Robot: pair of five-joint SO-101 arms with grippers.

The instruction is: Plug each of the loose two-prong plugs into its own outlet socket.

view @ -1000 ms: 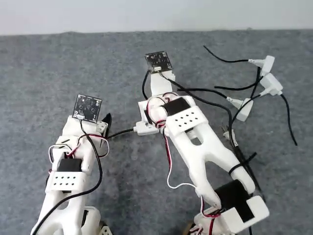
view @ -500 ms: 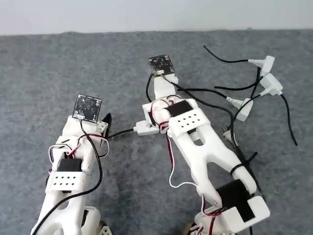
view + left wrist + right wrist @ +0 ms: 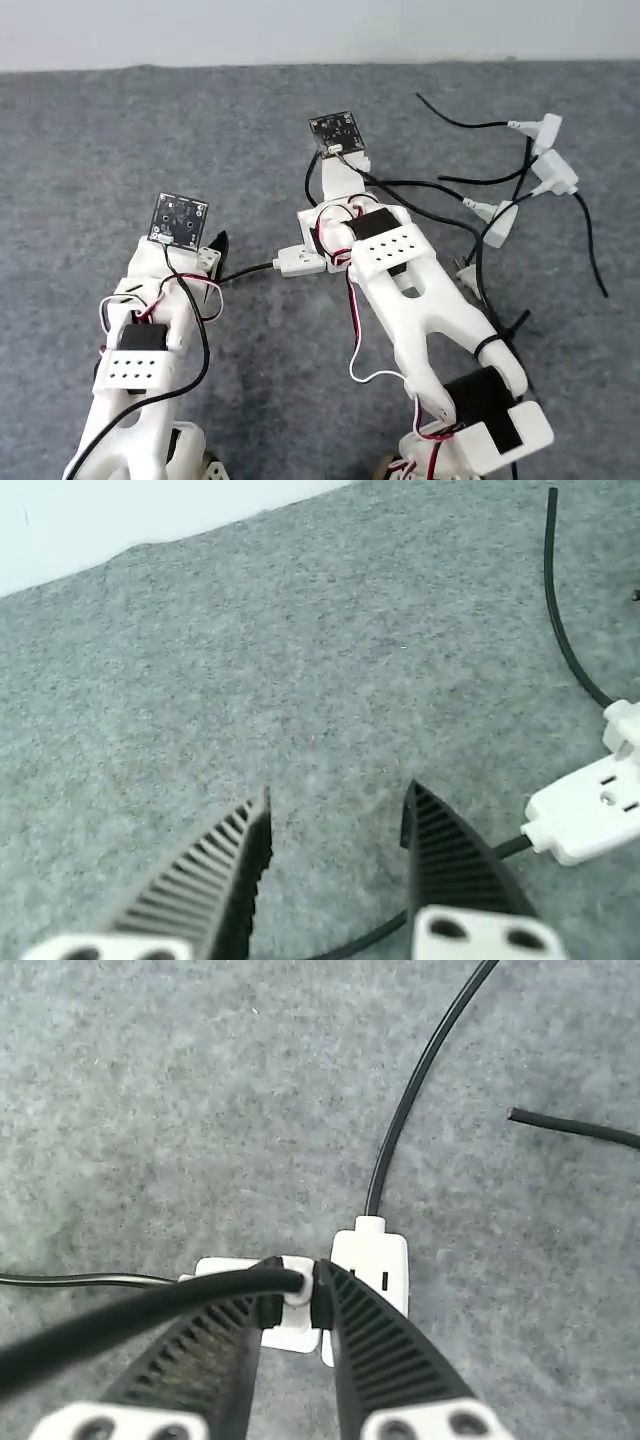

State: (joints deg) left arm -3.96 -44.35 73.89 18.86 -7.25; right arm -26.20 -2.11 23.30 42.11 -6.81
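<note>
The right arm has edged rightward, its gripper [image 3: 297, 1284] still pinched narrow on a white plug [image 3: 290, 1336], which touches a slotted outlet socket [image 3: 372, 1263] mid-surface. The left gripper [image 3: 337, 810] hangs wide and holds nothing over the grey surface [image 3: 90, 140], left of the plug.

Left arm [image 3: 150, 330] sits near-left on the mat [image 3: 100, 130], right arm [image 3: 410, 290] centre. Socket [image 3: 300, 262] lies between them, against the right arm's wrist. Its cord [image 3: 245, 272] runs toward the left gripper [image 3: 337, 798], which is over bare mat. Right gripper [image 3: 298, 1275] straddles a plug [image 3: 290, 1298], with a second socket [image 3: 370, 1260] touching alongside. Far right, well apart from both arms: rear connector [image 3: 545, 128], middle connector [image 3: 555, 172], front connector [image 3: 500, 222].
</note>
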